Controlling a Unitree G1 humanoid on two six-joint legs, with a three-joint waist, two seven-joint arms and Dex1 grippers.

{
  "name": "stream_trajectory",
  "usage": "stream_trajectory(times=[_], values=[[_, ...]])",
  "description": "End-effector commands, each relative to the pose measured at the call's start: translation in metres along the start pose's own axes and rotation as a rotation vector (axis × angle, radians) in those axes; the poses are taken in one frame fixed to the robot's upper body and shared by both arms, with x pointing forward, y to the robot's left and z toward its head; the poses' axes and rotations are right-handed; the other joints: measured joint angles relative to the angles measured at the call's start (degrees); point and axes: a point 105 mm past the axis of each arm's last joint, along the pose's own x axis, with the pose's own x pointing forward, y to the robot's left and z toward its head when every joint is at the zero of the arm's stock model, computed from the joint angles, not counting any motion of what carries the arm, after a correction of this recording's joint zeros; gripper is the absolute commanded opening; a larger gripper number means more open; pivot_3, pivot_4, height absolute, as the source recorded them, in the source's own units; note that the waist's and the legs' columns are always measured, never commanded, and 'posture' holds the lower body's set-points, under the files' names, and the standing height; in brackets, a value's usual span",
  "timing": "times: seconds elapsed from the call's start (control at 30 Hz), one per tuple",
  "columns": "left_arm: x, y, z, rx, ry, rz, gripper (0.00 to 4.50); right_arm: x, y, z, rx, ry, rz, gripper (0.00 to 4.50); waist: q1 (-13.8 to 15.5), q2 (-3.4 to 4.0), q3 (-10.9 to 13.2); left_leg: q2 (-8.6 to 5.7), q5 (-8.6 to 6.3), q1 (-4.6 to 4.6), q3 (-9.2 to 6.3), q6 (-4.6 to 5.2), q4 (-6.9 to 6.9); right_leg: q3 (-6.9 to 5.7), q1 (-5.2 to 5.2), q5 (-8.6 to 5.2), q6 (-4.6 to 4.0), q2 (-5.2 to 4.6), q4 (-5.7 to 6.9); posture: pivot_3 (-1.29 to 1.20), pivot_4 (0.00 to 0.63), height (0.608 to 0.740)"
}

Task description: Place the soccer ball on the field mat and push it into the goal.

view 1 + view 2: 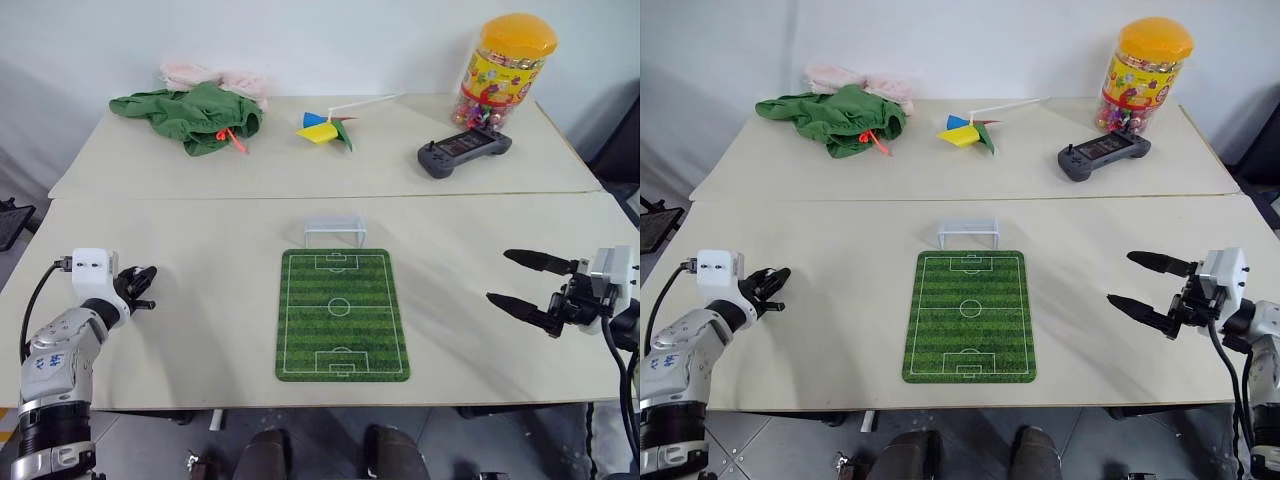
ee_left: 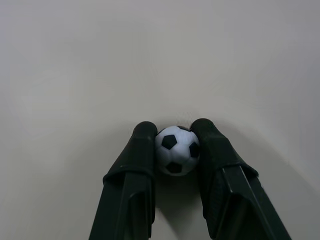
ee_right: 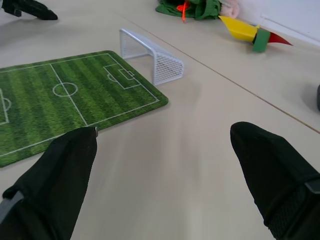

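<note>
At lower left, the left tool point(image 2: 176, 142) grips the ball point(image 2: 177, 149) on the bench point(image 1: 200, 300); the right tool point(image 1: 528, 283), lower right, gapes empty.

two pale tables point(image 1: 200, 300) stood edge to edge. on the near one lay the field mat point(image 1: 342, 314), with the goal point(image 1: 334, 230) at its far end. the far one held a green cloth point(image 1: 192, 117), a paper pinwheel point(image 1: 327, 128), a game controller point(image 1: 463, 152) and a candy jar point(image 1: 503, 70).
</note>
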Motion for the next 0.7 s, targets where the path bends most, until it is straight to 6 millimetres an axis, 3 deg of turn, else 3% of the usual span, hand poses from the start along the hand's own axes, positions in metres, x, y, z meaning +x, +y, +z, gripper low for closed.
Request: stream_trajectory(times=[0.03,0.1,0.23,0.6,0.7], values=[[-0.01,-0.059,0.023,0.143,-0.123,-0.313,0.86,-0.013,0.002,0.012,-0.011,-0.026,0.011,4.5,0.17,-0.03,0.02,0.0,0.0,-0.01,0.01,0.0,0.01,0.0,-0.01,0.0,0.0,0.0,-0.02,0.0,0.15,0.74],[-0.021,-0.099,0.023,0.172,-0.15,-0.501,0.86,-0.016,0.01,0.013,0.005,-0.035,0.037,4.5,0.75,-0.05,0.03,0.0,-0.03,-0.05,0.01,0.03,0.03,0.01,-0.01,0.01,0.01,0.0,-0.11,0.0,0.15,0.74],[-0.036,-0.149,0.016,0.204,-0.13,-0.727,0.86,-0.021,0.024,0.011,0.021,-0.024,0.072,4.5,1.36,-0.04,0.03,0.03,-0.09,-0.03,0.12,0.09,0.12,0.16,-0.02,0.03,0.03,0.03,-0.33,0.0,0.15,0.74],[-0.051,-0.242,0.029,0.316,-0.207,-1.112,0.86,-0.032,0.079,0.002,0.096,-0.013,0.169,4.5,1.65,-0.04,0.03,0.04,-0.25,-0.03,0.21,0.21,0.27,0.31,0.0,0.07,0.09,0.07,-0.39,0.0,0.15,0.74],[-0.052,-0.257,0.028,0.337,-0.214,-1.175,0.86,-0.031,0.092,-0.006,0.099,-0.019,0.156,4.5,1.54,-0.04,0.03,0.04,-0.26,-0.03,0.24,0.22,0.32,0.37,0.0,0.08,0.11,0.08,-0.41,0.0,0.15,0.74]])
